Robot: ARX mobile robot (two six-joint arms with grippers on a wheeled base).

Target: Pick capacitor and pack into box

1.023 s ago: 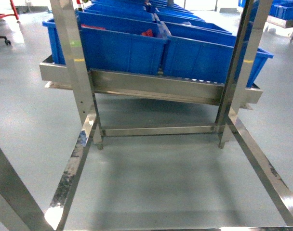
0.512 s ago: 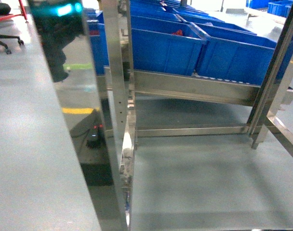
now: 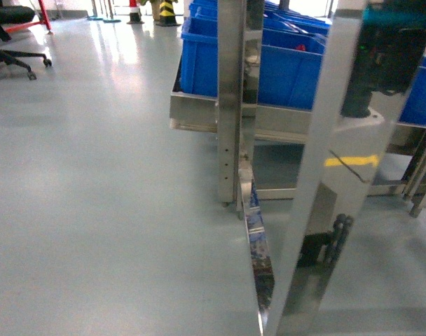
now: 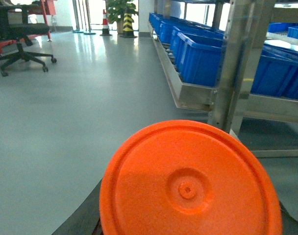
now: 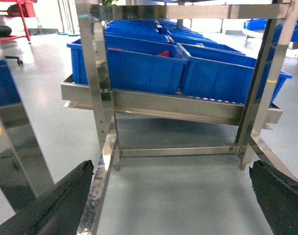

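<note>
Capacitor, box: neither can be identified for certain in any view; position relative to either claw cannot be told. Orange disc held in left claw; blue bins in view, beyond both claws.
Right gripper [image 5: 171, 196]: two dark fingers [image 5: 51, 203] spread wide at bottom corners of right wrist view, nothing between; grey floor [image 5: 178, 191] beyond.
Left gripper: dark fingers partly in sight; orange disc [image 4: 188, 181] fills lower left wrist view.
Steel rack [image 5: 102, 88]: carries blue bins [image 5: 139, 66] on tilted shelf.
Office chair [image 4: 21, 34]: far left on floor.

No readable text, label, brand, number or sign anywhere: none on the blue plastic bins [image 5: 139, 66], the shiny steel rack uprights [image 3: 235, 105], or the round orange plastic disc [image 4: 188, 186].
</note>
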